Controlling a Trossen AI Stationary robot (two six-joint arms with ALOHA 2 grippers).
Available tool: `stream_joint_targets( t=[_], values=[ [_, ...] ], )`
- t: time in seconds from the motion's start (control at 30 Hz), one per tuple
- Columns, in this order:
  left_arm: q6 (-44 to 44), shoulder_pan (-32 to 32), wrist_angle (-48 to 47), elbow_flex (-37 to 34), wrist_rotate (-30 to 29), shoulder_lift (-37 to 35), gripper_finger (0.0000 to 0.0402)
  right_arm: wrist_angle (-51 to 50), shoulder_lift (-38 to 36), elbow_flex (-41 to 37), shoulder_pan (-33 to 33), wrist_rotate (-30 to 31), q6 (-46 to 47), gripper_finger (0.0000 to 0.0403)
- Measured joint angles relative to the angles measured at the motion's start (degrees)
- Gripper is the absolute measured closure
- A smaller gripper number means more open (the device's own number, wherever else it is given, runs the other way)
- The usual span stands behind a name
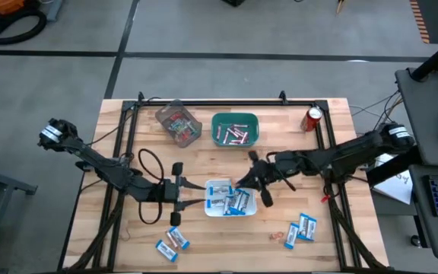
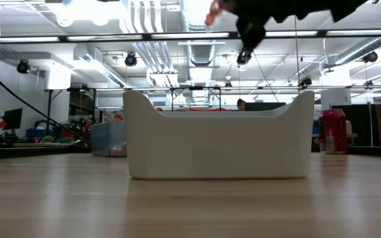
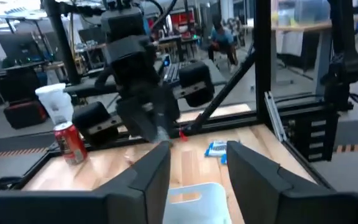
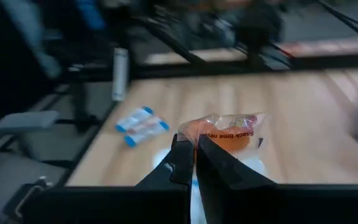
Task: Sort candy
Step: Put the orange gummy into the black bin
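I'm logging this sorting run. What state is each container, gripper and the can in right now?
White bin: holds blue-and-white packets.
Green bin: holds slim sticks.
Clear bin: tilted, holds red-orange pieces.
Right gripper: shut on an orange candy, above the white bin.
Left gripper: open, beside the white bin.
Soda can: upright.

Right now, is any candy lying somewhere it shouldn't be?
Yes. Some blue-and-white packets lie loose on the table near its front left, and more packets near its front right, outside the bins. The right end effector holds an orange-wrapped candy over the white bin.
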Motion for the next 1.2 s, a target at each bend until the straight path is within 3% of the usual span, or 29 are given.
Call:
stream_joint_targets(
  t=[0.23, 0.53, 1.0, 1.2],
  values=[
    [0.4, 0.4, 13.4, -3.5, 0.0, 4.6, 0.0217, 13.9, 9.1, 0.7, 0.0, -8.4, -4.9, 0.0394],
    [0.3, 2.4, 22.1, -4.6, 0.1, 13.2, 0.0185, 17.0, 13.1, 2.1, 0.0, -11.5, -4.9, 0.0394],
    [-0.4, 6.7, 31.5, -4.6, 5.3, 21.3, 0.019, 16.6, 13.2, 2.3, 0.0, -12.6, -4.9, 0.0394],
    [-0.3, 7.0, 32.3, -4.6, 8.1, 21.6, 0.0221, 16.8, 13.2, 2.3, 0.0, -12.8, -5.2, 0.0394]
  ],
)
